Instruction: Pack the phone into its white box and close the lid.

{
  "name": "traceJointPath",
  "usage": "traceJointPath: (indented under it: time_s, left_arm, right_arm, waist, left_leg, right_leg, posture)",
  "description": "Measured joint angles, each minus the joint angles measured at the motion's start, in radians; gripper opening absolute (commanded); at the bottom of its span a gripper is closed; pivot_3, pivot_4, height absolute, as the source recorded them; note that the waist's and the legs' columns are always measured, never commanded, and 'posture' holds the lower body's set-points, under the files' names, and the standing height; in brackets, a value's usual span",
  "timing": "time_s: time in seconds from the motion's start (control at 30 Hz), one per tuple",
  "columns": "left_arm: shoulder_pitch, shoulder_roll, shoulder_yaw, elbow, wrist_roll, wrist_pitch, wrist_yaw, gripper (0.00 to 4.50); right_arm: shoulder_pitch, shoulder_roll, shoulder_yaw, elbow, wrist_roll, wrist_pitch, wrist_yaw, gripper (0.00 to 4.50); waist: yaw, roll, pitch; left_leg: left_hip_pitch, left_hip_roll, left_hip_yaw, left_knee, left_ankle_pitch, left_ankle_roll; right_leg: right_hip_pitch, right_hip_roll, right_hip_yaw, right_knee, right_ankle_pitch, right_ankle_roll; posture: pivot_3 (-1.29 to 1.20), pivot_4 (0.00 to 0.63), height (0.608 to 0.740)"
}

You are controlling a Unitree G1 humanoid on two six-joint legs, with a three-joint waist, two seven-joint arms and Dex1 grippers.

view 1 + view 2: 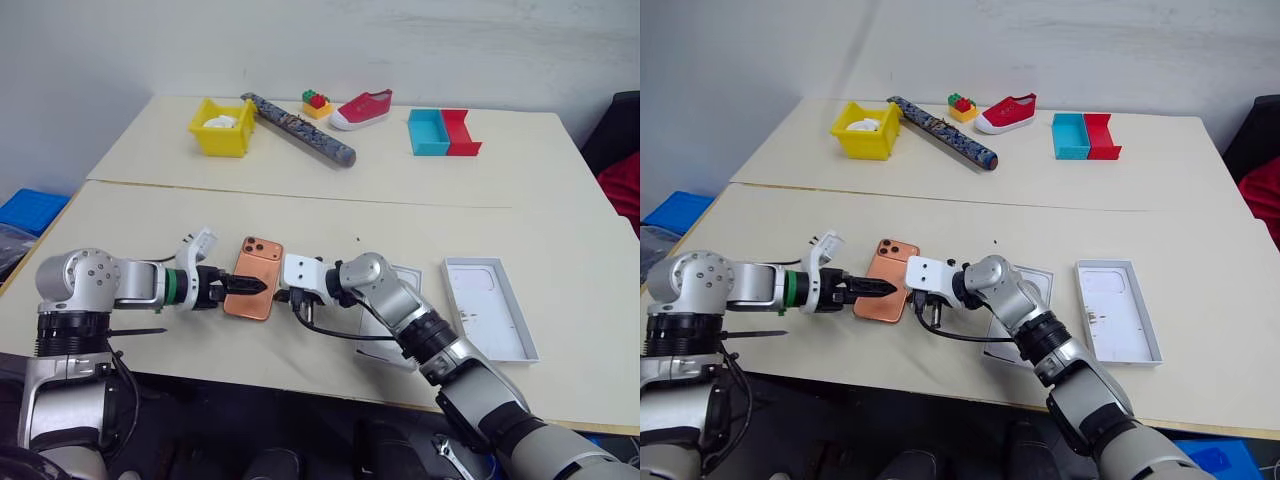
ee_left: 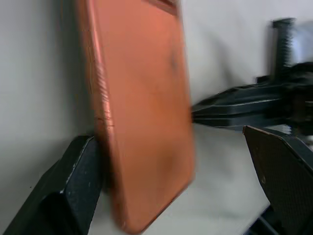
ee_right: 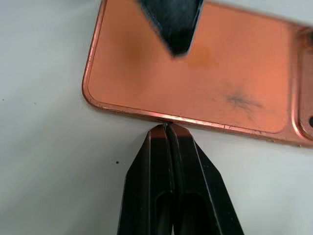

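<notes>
The orange-copper phone [image 1: 254,278] lies back up on the near table, camera cluster at its far end. My left gripper [image 1: 255,287] reaches in from the left and is open, with one black finger [image 2: 73,191] by the phone's edge and the other finger [image 2: 281,171] well off its far side. My right gripper [image 3: 166,129] is shut, its tips touching the phone's long right edge. The white box [image 1: 1040,276] lies mostly hidden behind my right forearm. The lid [image 1: 490,308] lies inside up to the right, with nothing in it.
On the far table stand a yellow bin [image 1: 222,128], a dark patterned roll [image 1: 300,130], toy blocks [image 1: 317,103], a red shoe [image 1: 362,108] and joined blue and red bins [image 1: 443,132]. A blue crate [image 1: 30,210] sits on the floor at left.
</notes>
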Motion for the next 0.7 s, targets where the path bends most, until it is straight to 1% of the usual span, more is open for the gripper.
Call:
traceJointPath:
  time_s: [0.1,0.27,0.3,0.37,0.4,0.57,0.7]
  left_arm:
    - [0.013,0.007,0.006,0.067,-0.056,0.001,-0.043,4.50]
    - [0.031,0.029,0.005,0.117,-0.075,0.001,-0.100,4.50]
    - [0.034,0.031,0.005,0.118,-0.074,0.001,-0.105,4.32]
    - [0.036,0.036,0.005,0.126,-0.071,0.001,-0.110,3.93]
    - [0.037,0.038,0.008,0.130,-0.070,0.001,-0.111,3.64]
    - [0.060,0.054,0.007,0.165,-0.073,0.022,-0.133,1.93]
    - [0.063,0.055,0.002,0.166,-0.078,0.031,-0.140,0.66]
  right_arm:
    - [0.000,0.005,0.000,-0.002,0.003,0.000,0.001,0.04]
    - [0.000,0.008,0.000,-0.003,0.007,0.000,0.000,0.04]
    - [0.000,0.008,0.000,-0.003,0.007,0.000,-0.001,0.01]
    - [0.000,0.007,0.000,-0.003,0.007,0.000,-0.001,0.00]
    - [0.000,0.004,0.000,-0.003,0.007,0.000,-0.001,0.00]
    - [0.013,-0.007,-0.001,-0.029,0.012,-0.001,0.000,0.00]
    - [0.043,-0.022,-0.003,-0.082,0.034,0.000,0.020,0.00]
  waist:
    - [-0.013,0.000,0.000]
    - [-0.026,-0.003,0.001]
    - [-0.027,-0.003,0.002]
    - [-0.029,-0.003,0.002]
    - [-0.030,-0.003,0.002]
    - [-0.046,-0.008,0.005]
    - [-0.049,-0.015,0.009]
  left_leg:
    - [-0.001,0.000,-0.001,-0.001,0.000,0.000]
    - [-0.002,0.000,-0.001,-0.001,0.000,0.000]
    - [-0.002,0.000,-0.001,-0.001,0.000,0.000]
    - [-0.002,0.000,-0.001,-0.001,-0.001,0.000]
    - [-0.002,0.001,-0.001,-0.001,-0.001,0.000]
    - [-0.004,0.001,-0.001,-0.001,-0.001,0.000]
    - [-0.007,0.002,-0.001,0.000,-0.001,-0.001]
  right_leg:
    - [-0.002,0.000,-0.001,0.000,0.000,0.000]
    - [-0.002,0.000,-0.002,-0.001,0.000,0.000]
    - [-0.002,0.000,-0.002,-0.001,0.000,0.000]
    - [-0.002,0.001,-0.002,-0.002,0.000,0.000]
    - [-0.003,0.001,-0.002,-0.001,0.000,0.000]
    - [-0.005,0.002,-0.002,-0.001,0.000,0.000]
    - [-0.008,0.002,-0.002,0.000,0.000,0.000]
  posture:
    - [0.00,0.150,0.740]
    - [0.00,0.150,0.740]
    - [0.00,0.150,0.740]
    - [0.00,0.150,0.740]
    - [0.00,0.150,0.740]
    - [0.00,0.150,0.740]
    - [0.00,0.150,0.740]
